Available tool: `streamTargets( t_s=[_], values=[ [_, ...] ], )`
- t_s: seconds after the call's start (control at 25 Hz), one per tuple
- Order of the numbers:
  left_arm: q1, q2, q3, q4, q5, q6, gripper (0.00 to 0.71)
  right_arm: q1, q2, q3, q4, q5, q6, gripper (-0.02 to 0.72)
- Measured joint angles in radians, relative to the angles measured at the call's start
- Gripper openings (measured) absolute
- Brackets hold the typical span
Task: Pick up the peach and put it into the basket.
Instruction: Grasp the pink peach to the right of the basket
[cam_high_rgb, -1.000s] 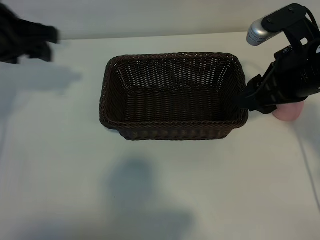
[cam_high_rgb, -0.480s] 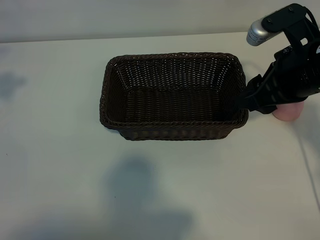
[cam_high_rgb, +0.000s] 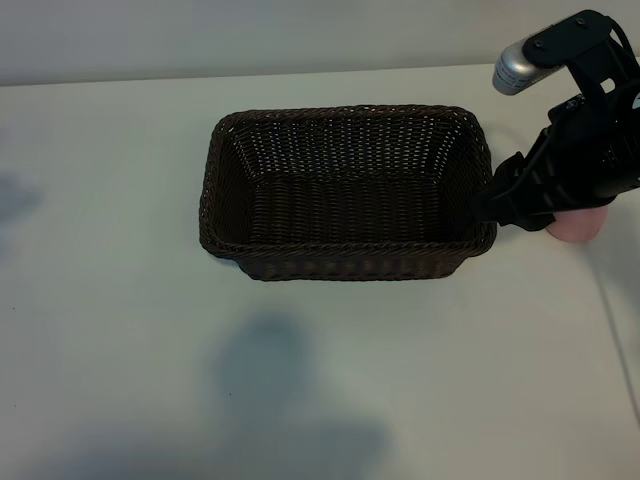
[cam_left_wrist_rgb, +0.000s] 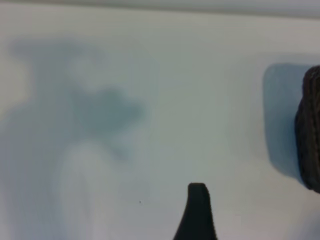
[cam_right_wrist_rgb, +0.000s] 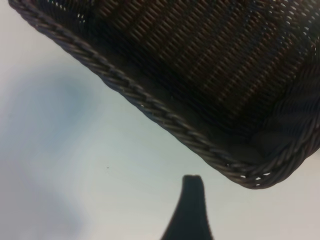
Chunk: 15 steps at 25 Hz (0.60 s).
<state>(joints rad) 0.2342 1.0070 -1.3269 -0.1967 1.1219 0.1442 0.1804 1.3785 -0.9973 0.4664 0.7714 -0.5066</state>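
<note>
Beside the dark brown woven wicker basket (cam_high_rgb: 345, 190), the right gripper (cam_high_rgb: 500, 205) hangs with fingers apart, empty. Just beyond it, the small pale pink peach (cam_high_rgb: 578, 227) lies on the white table (cam_high_rgb: 120, 330).

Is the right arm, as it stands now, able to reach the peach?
Probably yes: the peach lies on the table just beside the right end effector, outside the basket, with nothing between them visible.

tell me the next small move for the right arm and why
Probably shift the right gripper away from the basket toward the peach. Its jaws stand open and empty near the basket's right end, while the peach sits on the table just beyond, half hidden under the arm. The basket holds nothing yet.
</note>
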Motion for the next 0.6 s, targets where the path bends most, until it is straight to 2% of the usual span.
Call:
streamTargets(
  t_s=[0.2, 0.52, 0.6],
  values=[
    [0.001, -0.174, 0.062, -0.009, 0.017, 0.0, 0.596, 0.0, 0.0, 0.0, 0.0, 0.0, 0.0, 0.594],
    [0.0, -0.445, 0.382, -0.019, -0.036, 0.0, 0.596, 0.0, 0.0, 0.0, 0.0, 0.0, 0.0, 0.594],
    [-0.018, -0.496, 0.451, -0.029, -0.05, 0.0, 0.596, 0.0, 0.0, 0.0, -0.001, 0.0, 0.0, 0.594]
  ],
)
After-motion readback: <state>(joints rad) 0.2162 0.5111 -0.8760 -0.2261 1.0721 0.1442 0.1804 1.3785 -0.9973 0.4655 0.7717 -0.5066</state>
